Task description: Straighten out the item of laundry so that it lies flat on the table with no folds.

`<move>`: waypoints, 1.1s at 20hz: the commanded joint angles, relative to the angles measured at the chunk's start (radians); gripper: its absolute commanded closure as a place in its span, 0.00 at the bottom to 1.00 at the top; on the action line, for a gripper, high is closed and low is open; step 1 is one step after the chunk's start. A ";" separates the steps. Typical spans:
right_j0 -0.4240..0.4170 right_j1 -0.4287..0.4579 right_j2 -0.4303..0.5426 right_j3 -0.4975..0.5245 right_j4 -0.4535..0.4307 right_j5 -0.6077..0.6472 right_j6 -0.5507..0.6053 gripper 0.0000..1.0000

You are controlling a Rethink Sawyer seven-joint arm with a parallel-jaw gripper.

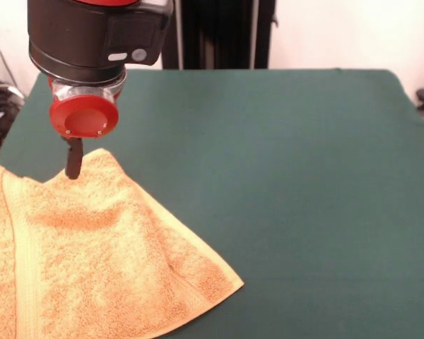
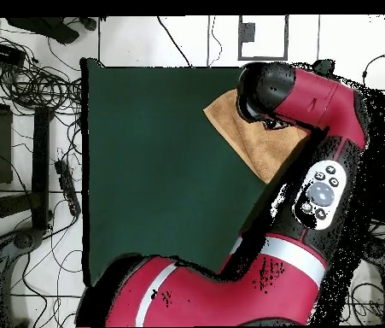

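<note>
The orange-tan towel (image 1: pixel 92 254) lies at the front view's lower left on the dark green table (image 1: pixel 290 183), running past the picture's left and bottom edges. A woven band runs down its left side. Its far edge rises in a peak beside my gripper (image 1: pixel 73 168), which comes straight down from the arm's head and is open above the towel. A soft ridge runs diagonally across the cloth toward its right corner. In the overhead view the towel (image 2: pixel 251 137) shows at the table's (image 2: pixel 144 162) right side, partly hidden under the arm (image 2: pixel 315 102), which also hides the gripper.
The robot's black pedestal (image 1: pixel 219 32) stands behind the table's far edge. In the overhead view, cables and gear (image 2: pixel 33 85) lie on the floor left of the table. The arm's lower links (image 2: pixel 212 290) cross the table's bottom right corner.
</note>
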 commanded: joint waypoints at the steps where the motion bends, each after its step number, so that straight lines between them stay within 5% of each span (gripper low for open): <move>1: 0.021 0.024 -0.025 -0.036 -0.014 0.150 0.208 0.00; 13: 0.067 -0.015 0.118 0.165 0.081 0.016 0.216 0.00; 22: 0.130 0.025 0.116 0.213 0.132 -0.042 0.288 0.00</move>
